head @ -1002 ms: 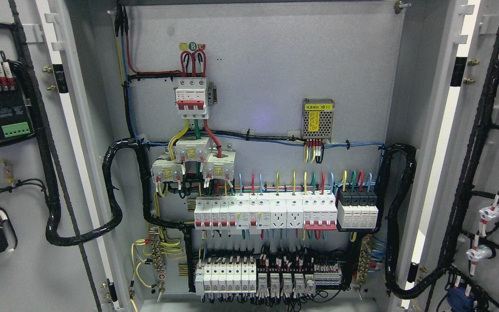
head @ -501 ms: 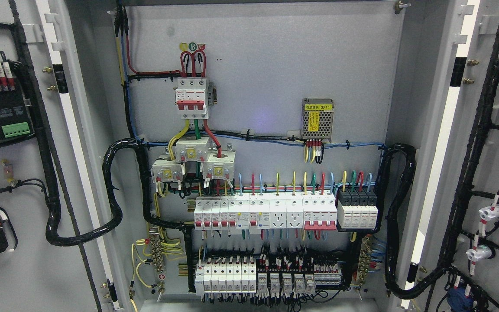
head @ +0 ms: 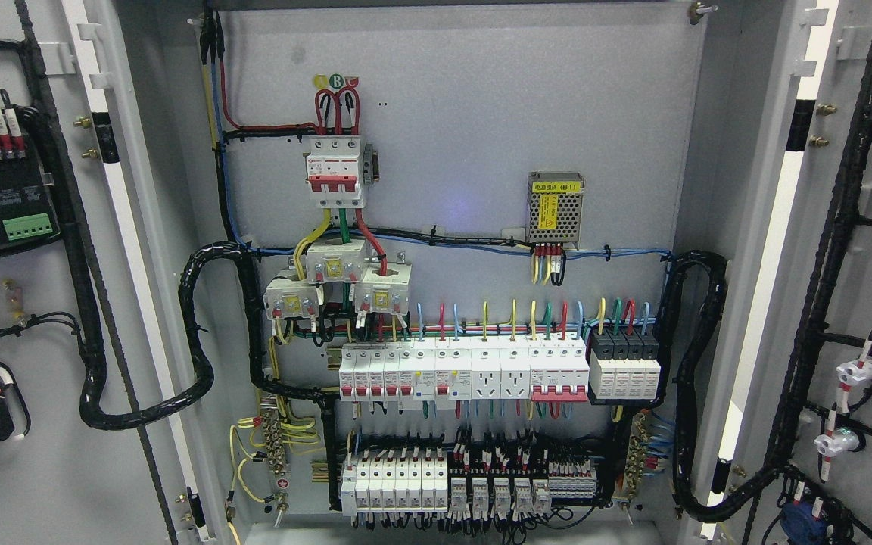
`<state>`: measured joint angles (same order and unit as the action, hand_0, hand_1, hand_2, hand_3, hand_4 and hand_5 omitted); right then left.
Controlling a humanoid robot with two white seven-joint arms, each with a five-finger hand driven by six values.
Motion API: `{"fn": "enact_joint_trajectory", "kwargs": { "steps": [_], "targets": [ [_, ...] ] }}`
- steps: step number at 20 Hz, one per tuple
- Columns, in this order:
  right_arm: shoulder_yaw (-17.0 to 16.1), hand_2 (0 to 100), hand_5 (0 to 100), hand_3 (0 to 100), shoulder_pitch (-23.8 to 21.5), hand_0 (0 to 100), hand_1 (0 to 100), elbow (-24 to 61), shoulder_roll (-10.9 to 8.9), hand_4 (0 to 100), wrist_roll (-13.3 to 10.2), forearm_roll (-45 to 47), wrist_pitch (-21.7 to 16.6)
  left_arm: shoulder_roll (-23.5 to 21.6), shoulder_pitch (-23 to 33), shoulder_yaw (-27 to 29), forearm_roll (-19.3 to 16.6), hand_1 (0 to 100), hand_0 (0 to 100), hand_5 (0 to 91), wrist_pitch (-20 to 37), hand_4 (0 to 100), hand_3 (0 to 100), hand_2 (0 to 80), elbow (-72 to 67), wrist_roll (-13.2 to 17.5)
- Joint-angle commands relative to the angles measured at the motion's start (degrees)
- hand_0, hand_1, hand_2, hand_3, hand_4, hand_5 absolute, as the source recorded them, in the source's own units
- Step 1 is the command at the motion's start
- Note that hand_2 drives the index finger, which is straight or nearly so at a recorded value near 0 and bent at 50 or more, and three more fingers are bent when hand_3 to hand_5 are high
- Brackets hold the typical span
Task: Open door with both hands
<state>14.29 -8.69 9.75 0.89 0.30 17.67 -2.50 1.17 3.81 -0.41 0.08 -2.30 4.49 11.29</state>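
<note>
Both leaves of the grey sheet-metal electrical cabinet [head: 708,227] stand swung wide: the left grey metal door [head: 42,469] fills the nine o'clock side and the right grey metal door [head: 871,303] the three o'clock side, each showing its inner face. By this the opening step looks finished, or all but. Neither robot hand is in view, so whether the fingers are spread, curled or gripping cannot be told. If anything is left, the next move would only call for letting go and pulling the arms clear without snagging the black corrugated cable loom [head: 194,333] at eight o'clock.

Inside the cabinet, a red-and-white main breaker [head: 336,170] sits at eleven o'clock, a small perforated metal power supply with a yellow label [head: 555,208] at one o'clock, a row of white miniature breakers [head: 466,371] across the centre, and a lower row of white terminal blocks and relays [head: 466,484] at six o'clock.
</note>
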Motion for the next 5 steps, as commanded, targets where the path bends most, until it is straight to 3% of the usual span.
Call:
{"fn": "enact_joint_trajectory", "kwargs": {
  "steps": [1,5],
  "targets": [
    [0.39,0,0,0,1.48,0,0,-4.03,2.01,0,0.14,-0.09,0.82,0.94,0.05,1.55,-3.15,0,0,0.0,-0.25,4,0,0.0,-1.32,0.04],
    [0.56,0,0,0,1.66,0,0,-4.12,2.27,0,0.05,-0.09,0.83,0.94,0.05,1.55,-3.59,0,0,0.0,-0.25,4,0,0.0,-1.32,0.04]
  ]
}}
